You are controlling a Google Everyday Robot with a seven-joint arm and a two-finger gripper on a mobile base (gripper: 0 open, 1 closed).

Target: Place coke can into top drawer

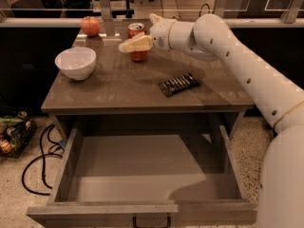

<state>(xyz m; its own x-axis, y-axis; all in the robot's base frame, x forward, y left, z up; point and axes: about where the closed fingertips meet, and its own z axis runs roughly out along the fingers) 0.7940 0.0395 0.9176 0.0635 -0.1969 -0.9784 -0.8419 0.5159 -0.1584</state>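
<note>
The coke can [138, 56] stands upright on the back middle of the table top [123, 87]. My gripper [137, 32] is at the can and open. One pale finger [135, 44] crosses in front of the can's middle; the other points up behind it, so the can stands between them. The top drawer [102, 210] is pulled fully out below the table's front edge. Its flat interior holds nothing, and its dark handle [151, 221] shows at the bottom edge.
A white bowl [75, 62] sits at the table's left. A red apple [90, 26] is at the back left corner. A dark remote-like bar [179, 84] lies right of centre. Cables [35, 163] and a basket [12, 134] are on the floor at left.
</note>
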